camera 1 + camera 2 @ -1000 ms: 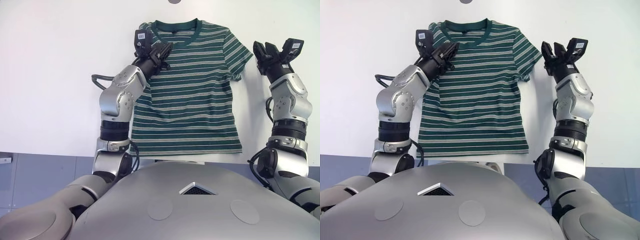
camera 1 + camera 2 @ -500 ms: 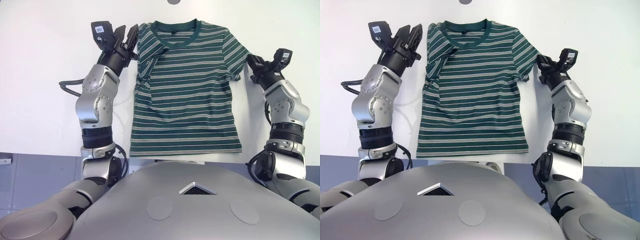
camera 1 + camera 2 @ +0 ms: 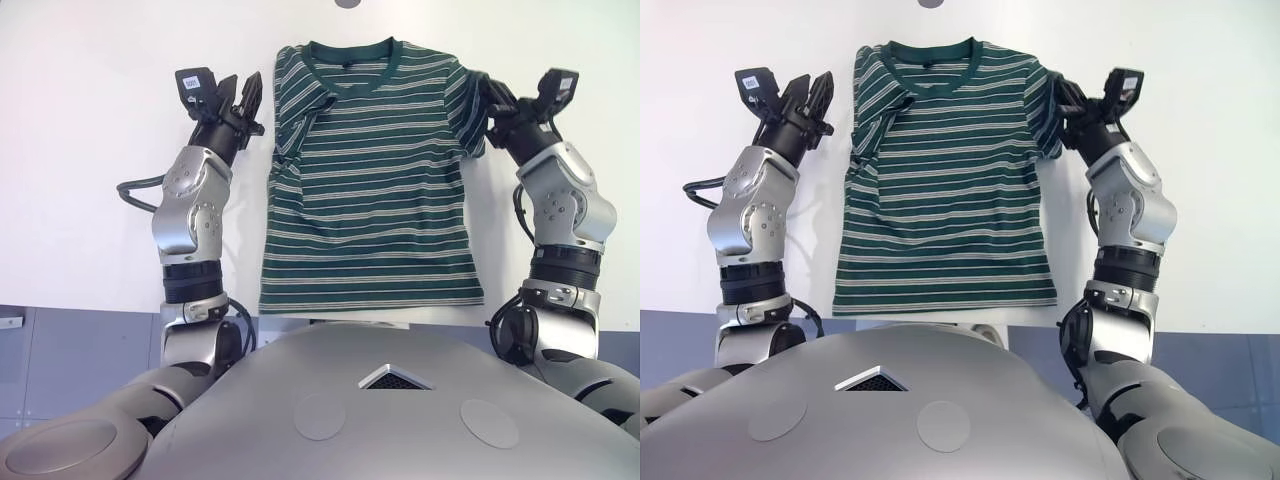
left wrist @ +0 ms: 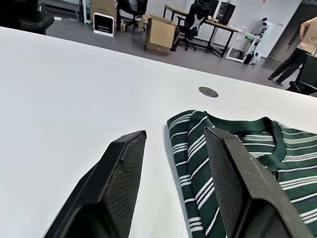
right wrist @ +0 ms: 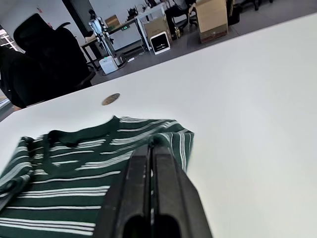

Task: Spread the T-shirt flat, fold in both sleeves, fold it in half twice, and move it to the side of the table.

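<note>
Black pads, right tool [image 3: 490, 100]: the two are pressing together, pinching the outer edge of the right sleeve [image 3: 468, 110] and holding it raised and curling in toward the chest.

Black pads, left tool [image 3: 240, 90]: the two are standing apart with nothing between them, hovering over bare counter [image 3: 90, 150] just beside the left sleeve [image 3: 295, 100].

Hazards, as judged:
- The pinch appears to be catching only the thin hem of the sleeve. The cloth is likely slipping free if the tool is carrying it inward quickly, dropping the fold short.
- A pull that is running too low or too far is dragging the whole T-shirt [image 3: 370, 200] sideways and wrinkling the body, since nothing is pinning it down.
- The bottom hem is lying near the counter's front edge, so any tug toward the robot is risking an overhang.
- The left sleeve is sitting bunched, so the halving folds may be coming out uneven unless it is smoothed.

Item, T-shirt: dark green with thin pale stripes and a plain green collar. It is lying face-up at the counter's centre, collar pointing away from the robot and hem toward it. The body is lying mostly flat, with a diagonal crease running under the left shoulder where that sleeve is lying tucked in.
</note>
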Robot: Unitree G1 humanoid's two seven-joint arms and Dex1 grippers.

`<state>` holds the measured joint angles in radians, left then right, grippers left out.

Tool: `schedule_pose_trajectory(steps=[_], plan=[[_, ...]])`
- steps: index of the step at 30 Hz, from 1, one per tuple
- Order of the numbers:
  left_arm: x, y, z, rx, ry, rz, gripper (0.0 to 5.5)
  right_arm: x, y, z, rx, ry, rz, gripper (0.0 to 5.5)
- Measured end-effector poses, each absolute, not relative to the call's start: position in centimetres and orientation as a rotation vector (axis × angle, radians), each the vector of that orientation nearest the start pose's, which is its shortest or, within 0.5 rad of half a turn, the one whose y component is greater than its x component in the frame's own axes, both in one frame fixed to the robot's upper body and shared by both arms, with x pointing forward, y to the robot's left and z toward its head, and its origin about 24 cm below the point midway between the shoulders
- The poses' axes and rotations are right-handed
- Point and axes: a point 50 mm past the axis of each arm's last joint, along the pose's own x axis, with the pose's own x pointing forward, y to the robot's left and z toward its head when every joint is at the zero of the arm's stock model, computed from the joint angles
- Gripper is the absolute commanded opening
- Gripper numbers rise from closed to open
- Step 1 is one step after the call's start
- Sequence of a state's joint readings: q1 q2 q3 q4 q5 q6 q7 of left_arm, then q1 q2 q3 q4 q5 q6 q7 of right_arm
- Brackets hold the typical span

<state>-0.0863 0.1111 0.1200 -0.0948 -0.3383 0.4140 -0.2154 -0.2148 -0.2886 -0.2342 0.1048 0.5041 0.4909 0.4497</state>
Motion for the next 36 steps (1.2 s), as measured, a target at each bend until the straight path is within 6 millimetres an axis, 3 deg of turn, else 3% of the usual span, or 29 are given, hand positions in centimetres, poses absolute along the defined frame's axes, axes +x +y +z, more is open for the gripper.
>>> schedule_pose_trajectory(steps=[4,8,19,25,29,32,34,36], plan=[[26.6,17.5,5.3,-0.218,0.182,-0.195,2.20,29.7,-19.1,7.0,0.292,0.242,0.429,0.02],[26.6,17.2,5.2,-0.221,0.180,-0.209,2.20,30.7,-16.8,6.0,0.166,0.333,0.478,0.02],[26.4,17.1,4.9,-0.223,0.190,-0.211,2.20,29.2,-13.9,3.9,-0.003,0.391,0.639,0.02],[26.4,17.1,4.9,-0.222,0.190,-0.220,2.20,28.8,-13.2,3.8,-0.007,0.368,0.681,1.09],[26.2,16.7,5.0,-0.202,0.194,-0.288,3.02,28.1,-12.8,5.0,-0.019,0.339,0.793,2.01],[25.8,17.7,6.2,-0.074,0.148,-0.415,3.40,26.2,-14.1,7.6,-0.057,0.259,0.934,2.44],[25.1,19.3,7.9,0.156,0.094,-0.597,3.73,24.9,-17.6,9.7,-0.223,0.222,0.981,2.83],[23.4,21.3,8.5,0.382,0.134,-0.820,4.15,22.3,-21.4,10.0,-0.442,0.306,1.082,3.27]])
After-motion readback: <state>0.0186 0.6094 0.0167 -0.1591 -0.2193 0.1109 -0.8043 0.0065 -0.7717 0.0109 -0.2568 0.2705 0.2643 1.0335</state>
